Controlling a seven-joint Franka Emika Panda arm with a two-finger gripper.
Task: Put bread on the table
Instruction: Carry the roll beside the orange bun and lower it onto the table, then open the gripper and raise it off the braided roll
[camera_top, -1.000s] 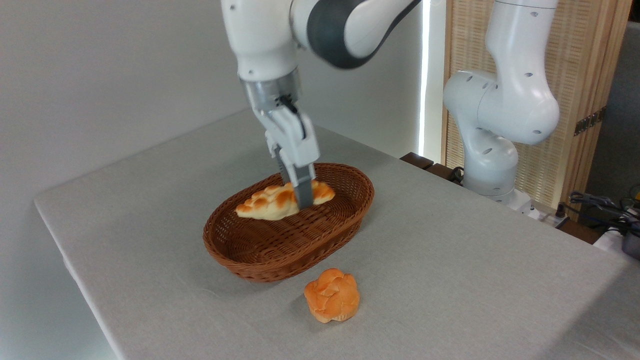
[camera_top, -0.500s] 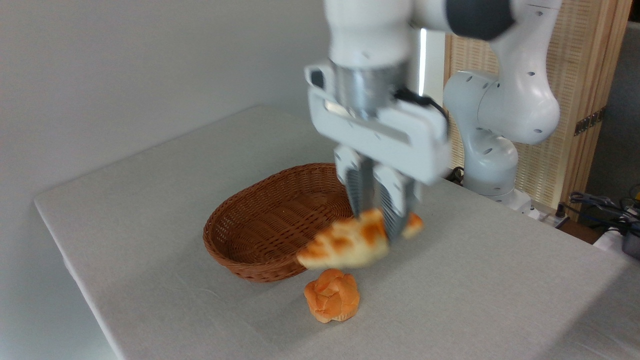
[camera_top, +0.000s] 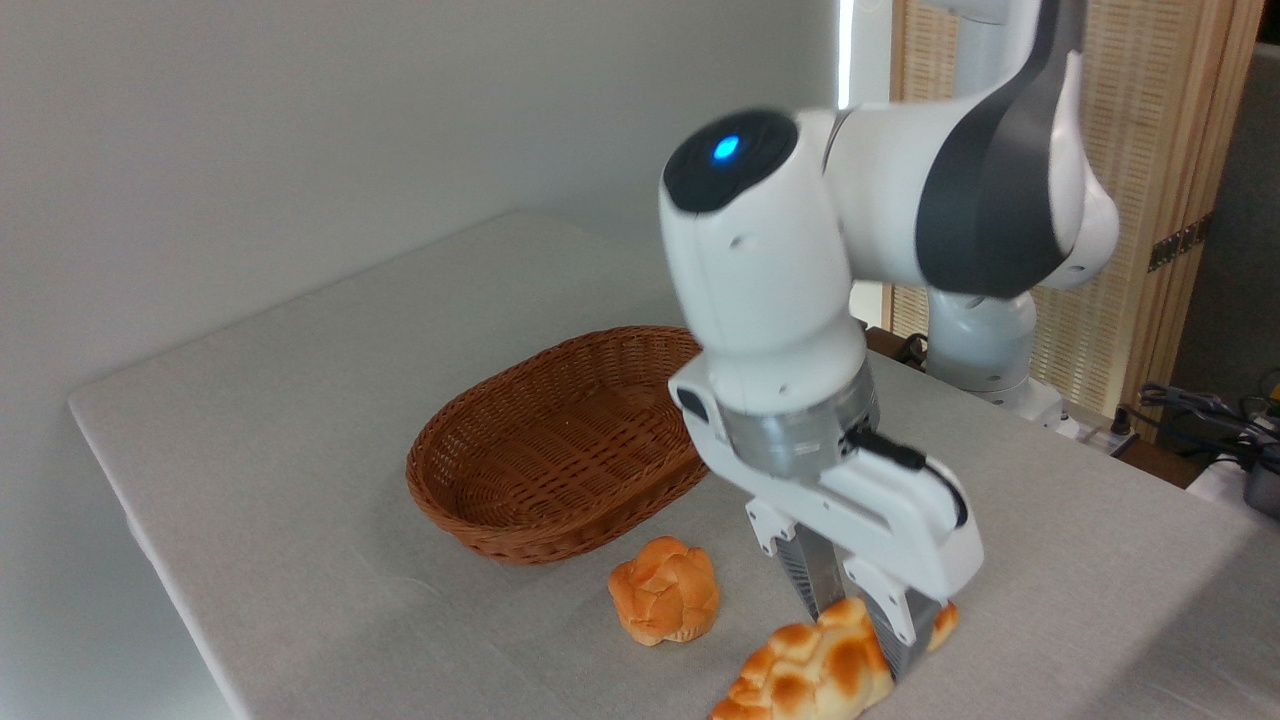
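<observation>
The gripper (camera_top: 860, 625) was opening on the bread (camera_top: 815, 675), its 2 fingers still around the loaf across its width at about the middle of what showed. The loaf sat between the jaws and just below them, low at the near edge of the table (camera_top: 300, 420). Its long axis ran across the jaw line, from a tapered end poking out behind the fingers on the right to a broader end reaching down and left toward the bottom of the frame. That lower end looked to be on the cloth or just above it; contact could not be told for certain, since the picture cut off there.

The basket (camera_top: 560, 470) lay well apart, up and left of the jaws, and it was empty. The bun (camera_top: 665, 590) sat just left of the jaws, near the loaf but not touching it.

Judged from this, the carry was nearly over and the release had begun. The loaf would come free straight down from the jaws, so the fingers had only to part further. As the loaf stretched left toward the bun, its low end might nudge that bun or tip once let go.
</observation>
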